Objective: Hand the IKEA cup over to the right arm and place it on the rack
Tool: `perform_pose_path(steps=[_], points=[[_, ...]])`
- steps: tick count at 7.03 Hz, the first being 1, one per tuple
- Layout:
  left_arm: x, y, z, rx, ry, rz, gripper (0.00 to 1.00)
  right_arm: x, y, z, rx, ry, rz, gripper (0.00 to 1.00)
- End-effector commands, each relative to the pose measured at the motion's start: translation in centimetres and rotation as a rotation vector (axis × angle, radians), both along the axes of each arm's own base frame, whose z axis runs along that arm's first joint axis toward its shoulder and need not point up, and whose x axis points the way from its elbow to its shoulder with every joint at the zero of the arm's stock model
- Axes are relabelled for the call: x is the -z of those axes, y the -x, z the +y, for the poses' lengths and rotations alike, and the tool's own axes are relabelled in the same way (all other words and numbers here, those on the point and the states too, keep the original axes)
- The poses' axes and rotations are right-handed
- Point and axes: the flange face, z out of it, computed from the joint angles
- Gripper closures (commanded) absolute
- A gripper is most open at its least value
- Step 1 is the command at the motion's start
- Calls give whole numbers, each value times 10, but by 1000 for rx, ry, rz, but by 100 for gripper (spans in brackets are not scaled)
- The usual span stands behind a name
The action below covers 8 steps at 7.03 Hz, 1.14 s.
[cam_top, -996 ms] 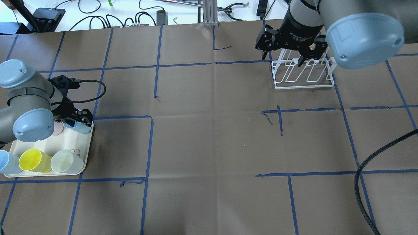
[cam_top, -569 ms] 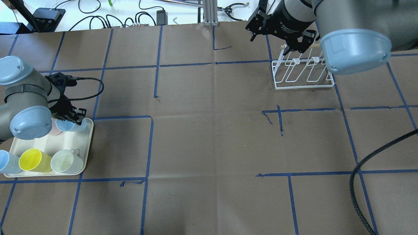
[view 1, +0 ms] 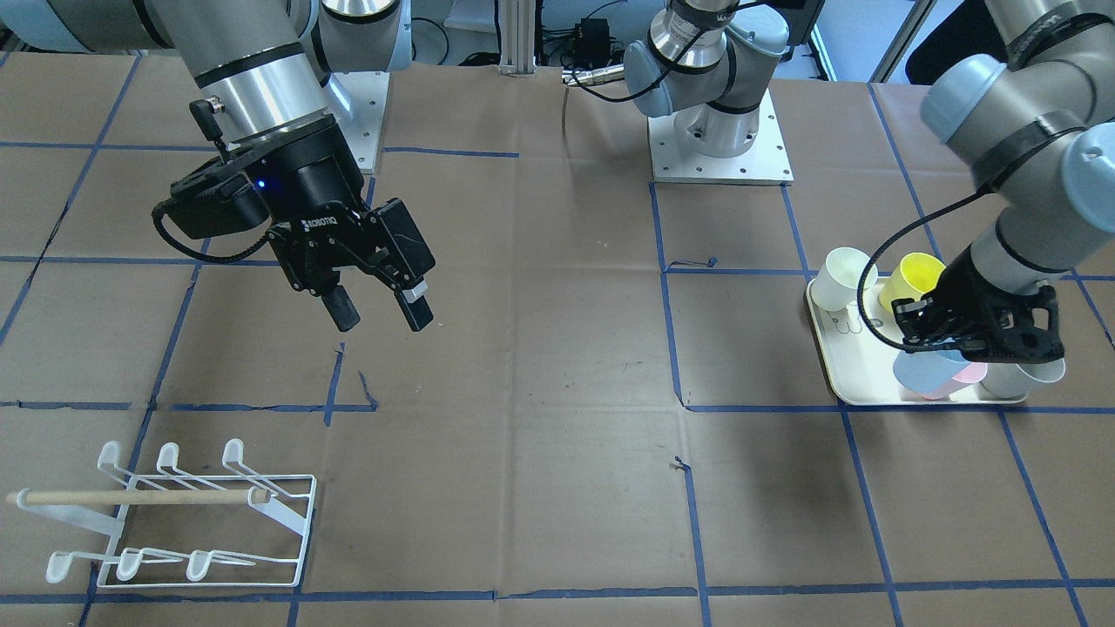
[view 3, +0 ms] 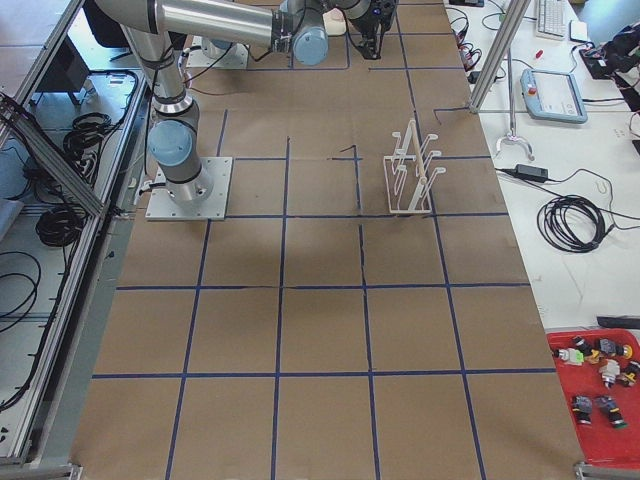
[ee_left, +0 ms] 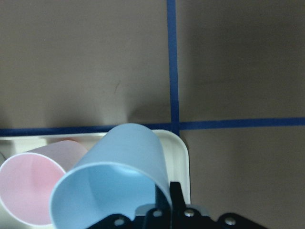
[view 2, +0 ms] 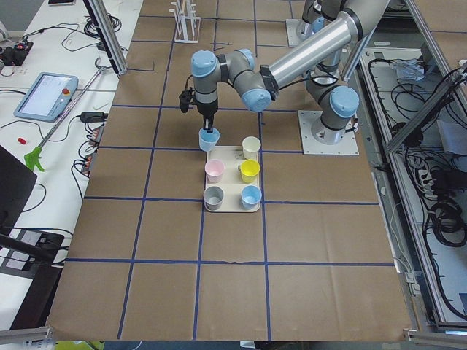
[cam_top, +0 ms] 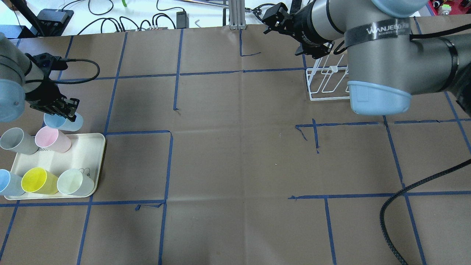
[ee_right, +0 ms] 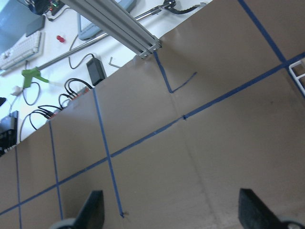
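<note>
My left gripper (cam_top: 60, 110) is shut on the rim of a light blue IKEA cup (cam_top: 63, 122) and holds it tilted, in the air, just past the far edge of the cream tray (cam_top: 90, 154). The cup is low in the left wrist view (ee_left: 114, 176) and shows in the front view (view 1: 922, 373) below the gripper (view 1: 976, 338). My right gripper (view 1: 383, 315) is open and empty, in the air left of the white wire rack (cam_top: 325, 84). Its two fingertips (ee_right: 93, 212) frame bare table. The rack (view 1: 187, 514) holds no cup.
On the tray stand a grey cup (cam_top: 16, 141), a pink cup (cam_top: 51, 139), another blue cup (cam_top: 7, 183), a yellow cup (cam_top: 36, 181) and a pale cup (cam_top: 75, 182). Brown paper with blue tape lines covers the table. Cables lie beyond its far edge.
My left gripper has lifted the light blue cup off the tray and carried it past the tray's far edge. My right arm has swung from above the rack to its left.
</note>
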Motion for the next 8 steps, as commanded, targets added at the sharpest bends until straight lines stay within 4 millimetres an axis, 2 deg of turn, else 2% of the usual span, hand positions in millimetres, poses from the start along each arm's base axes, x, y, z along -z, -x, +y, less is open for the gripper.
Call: perform_pose_path(steps=[1,2,3,6,8], points=[[-78,-3,-24,-3,-34,46,100,12,-6,18,24,99,-129,0],[-101,3,-31,0,-5,92,100,27,-6,33,69,100,-205,0],[-111,15,-37,18,28,112,100,33,-6,52,127,99,-277,0],[-114,84,-60,117,209,330,100,56,-3,114,188,111,-428,0],[-117,130,-70,232,399,461,100,50,-2,125,311,90,-595,0]])
